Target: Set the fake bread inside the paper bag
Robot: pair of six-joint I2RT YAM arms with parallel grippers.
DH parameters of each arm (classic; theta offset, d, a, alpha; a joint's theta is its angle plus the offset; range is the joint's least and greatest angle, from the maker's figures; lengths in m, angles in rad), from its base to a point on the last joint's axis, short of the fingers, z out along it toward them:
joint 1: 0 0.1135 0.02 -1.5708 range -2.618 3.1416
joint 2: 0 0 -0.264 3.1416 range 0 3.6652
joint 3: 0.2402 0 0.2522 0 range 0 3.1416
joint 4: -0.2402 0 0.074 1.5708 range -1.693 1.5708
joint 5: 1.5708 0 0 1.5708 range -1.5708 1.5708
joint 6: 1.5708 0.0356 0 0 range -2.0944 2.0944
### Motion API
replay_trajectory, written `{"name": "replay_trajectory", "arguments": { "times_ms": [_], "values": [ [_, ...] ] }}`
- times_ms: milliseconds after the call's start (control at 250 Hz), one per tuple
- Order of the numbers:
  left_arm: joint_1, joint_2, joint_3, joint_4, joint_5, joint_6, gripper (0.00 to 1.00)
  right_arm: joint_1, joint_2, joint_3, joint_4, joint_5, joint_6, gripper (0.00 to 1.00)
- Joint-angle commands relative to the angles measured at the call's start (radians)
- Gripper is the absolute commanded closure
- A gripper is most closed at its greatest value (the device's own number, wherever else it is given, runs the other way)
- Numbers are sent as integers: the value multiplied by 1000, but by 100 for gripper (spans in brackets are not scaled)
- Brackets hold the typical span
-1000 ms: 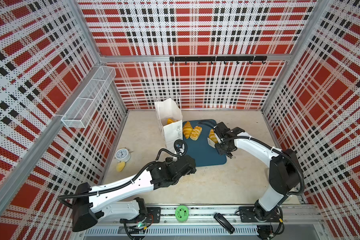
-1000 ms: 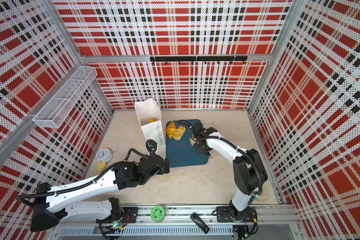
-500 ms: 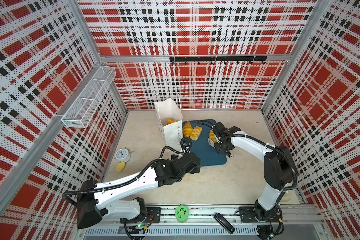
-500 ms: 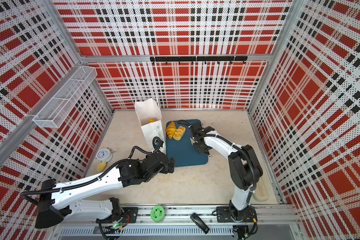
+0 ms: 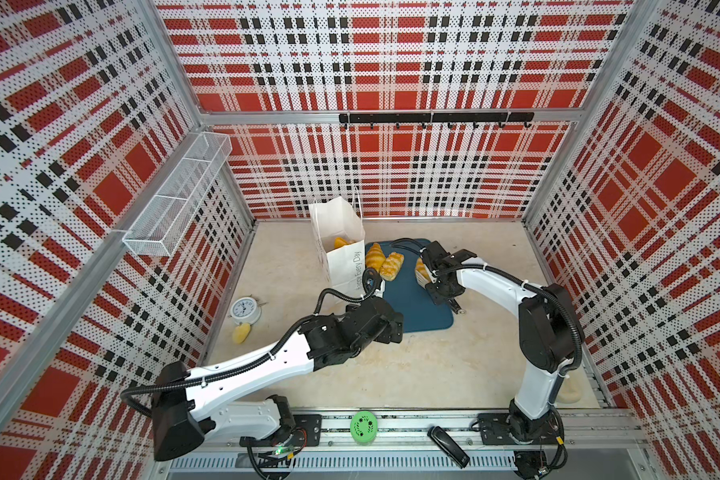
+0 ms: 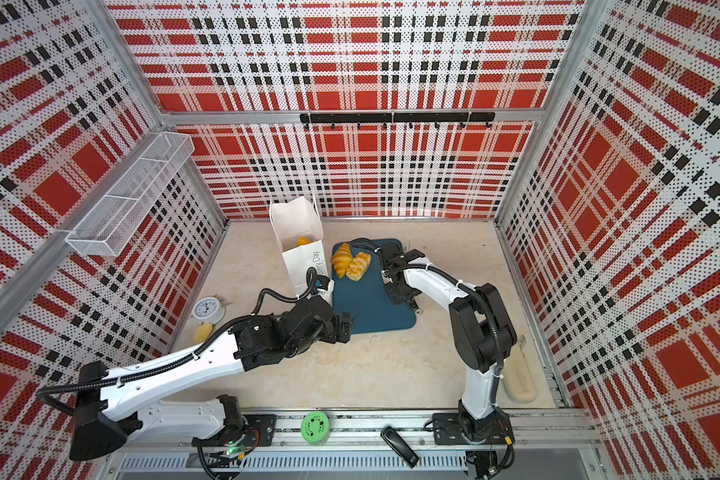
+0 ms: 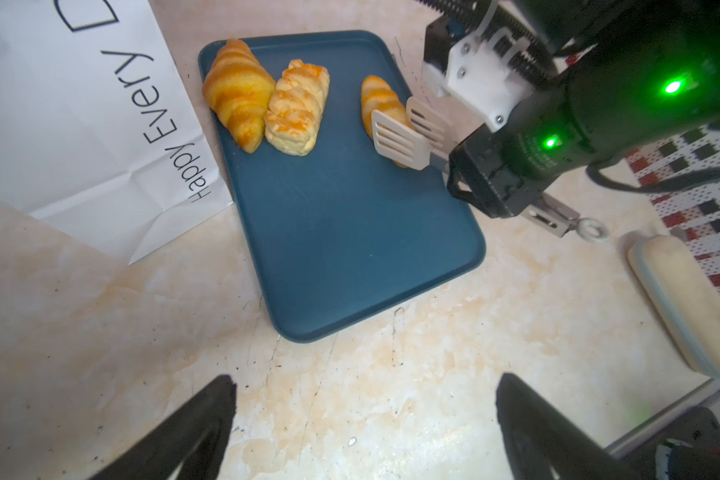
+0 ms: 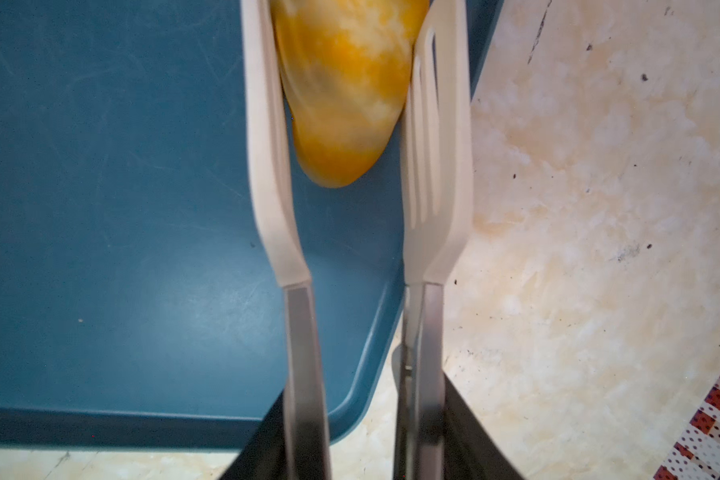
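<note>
right gripper [image 8: 362, 449] clamped on tongs [image 8: 433, 166], tongs on croissant [image 8: 341, 83].
Blades narrow, touching both its sides at the tray [image 7: 350, 232] edge; left gripper [image 7: 364, 380] spread wide, empty.

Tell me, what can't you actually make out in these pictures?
- Inside the paper bag: in both top views its walls hide everything but one yellow pastry.
- The croissant in the tongs: the right wrist picture's edge cuts off its far end.
- The clock: too small in both top views to read the time.
- The lettering on the bag: the left wrist picture's edge cuts off the last word.
</note>
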Motion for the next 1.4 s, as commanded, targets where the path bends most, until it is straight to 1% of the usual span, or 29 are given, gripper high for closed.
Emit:
{"name": "replay_trajectory", "arguments": {
  "times_ms": [0, 36, 104, 232, 256, 448, 676, 1044, 1397],
  "values": [
    [17, -31, -15, 55, 43, 24, 1, -18, -2, 31, 13, -18, -24, 61],
    [21, -33, -16, 54, 47, 29, 1, -21, -7, 29, 15, -27, -27, 64],
    [29, -36, -13, 56, 49, 36, 1, -32, -21, 21, 30, -58, -37, 67],
    [47, -49, -12, 74, 69, 53, 1, -31, -52, 5, 52, -76, -50, 68],
    [51, -51, -11, 80, 73, 56, 1, -31, -59, 2, 56, -106, -50, 68],
    [56, -56, 14, 90, 80, 89, 0, -45, -123, -33, 89, -170, -36, 70],
    [75, -60, 32, 84, 104, 109, 1, -50, -204, -50, 105, -213, -27, 71],
    [135, -66, 95, 79, 166, 166, 1, -50, -355, -74, 159, -333, 21, 72],
    [178, -73, 147, 65, 169, 207, 1, -50, -415, -53, 189, -412, 60, 70]
  ]
}}
